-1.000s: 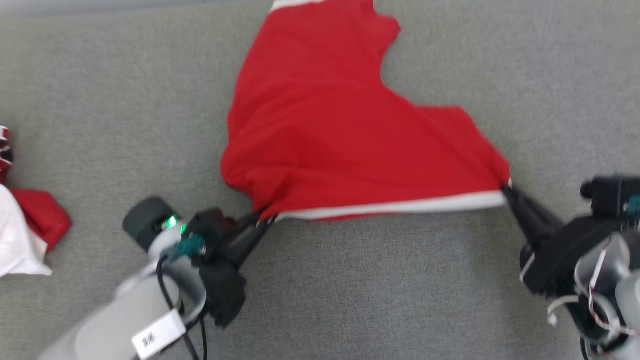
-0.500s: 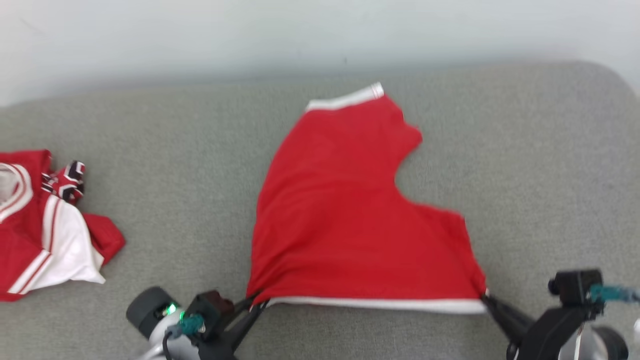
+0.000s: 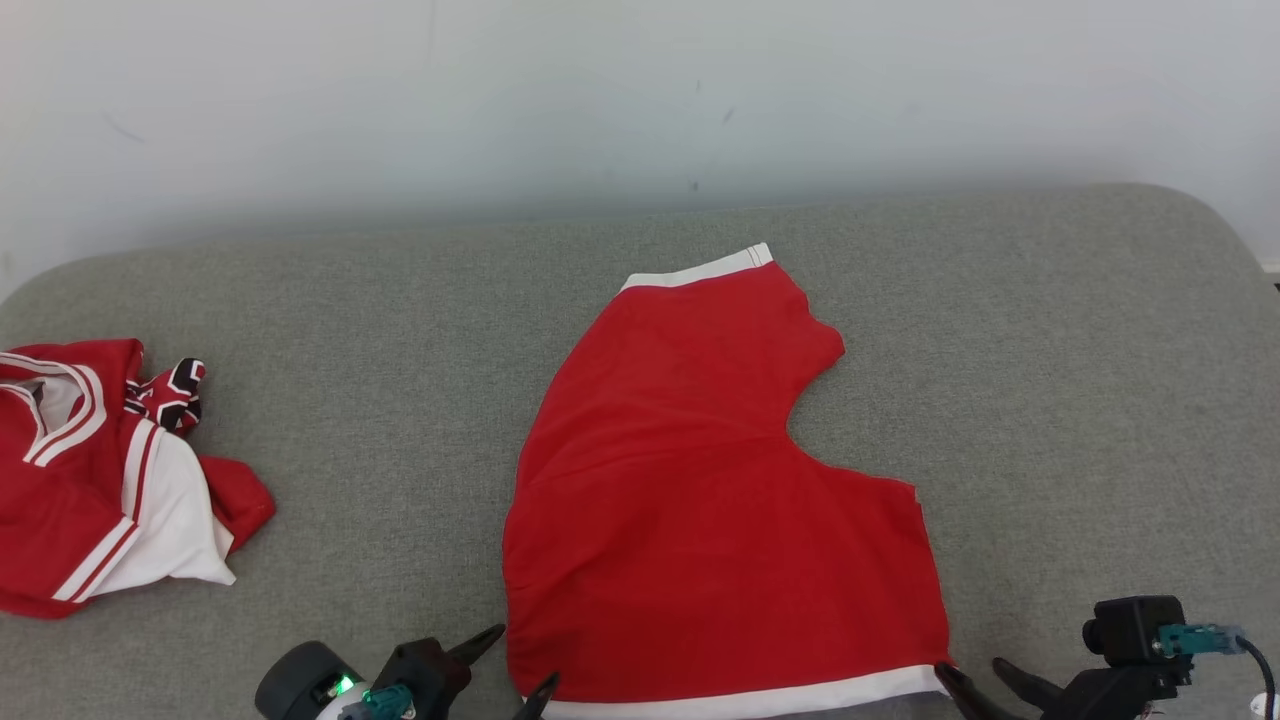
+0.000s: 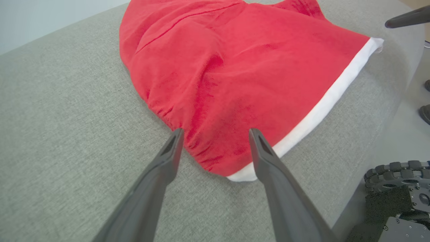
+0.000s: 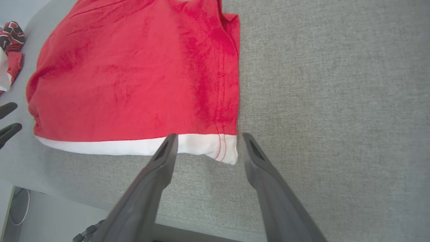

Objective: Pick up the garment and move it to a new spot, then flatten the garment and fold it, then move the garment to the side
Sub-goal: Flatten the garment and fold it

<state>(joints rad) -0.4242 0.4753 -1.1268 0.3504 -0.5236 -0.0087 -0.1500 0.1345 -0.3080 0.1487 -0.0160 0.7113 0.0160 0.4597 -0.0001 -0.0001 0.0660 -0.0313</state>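
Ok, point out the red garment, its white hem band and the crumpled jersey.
red garment [image 3: 700, 520], head view, middle of the cloth.
white hem band [image 5: 134, 147], right wrist view, mid-band.
crumpled jersey [image 3: 60, 510], head view, its red front.

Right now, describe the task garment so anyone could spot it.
On the grey cushion, look mid-way along its front edge. The red garment lies spread there, plain red with a white hem, unlike the crumpled red-and-white heap at the left.

Garment [image 3: 700, 520] on cushion [image 3: 1050, 400]; clothes pile [image 3: 90, 480] well left.
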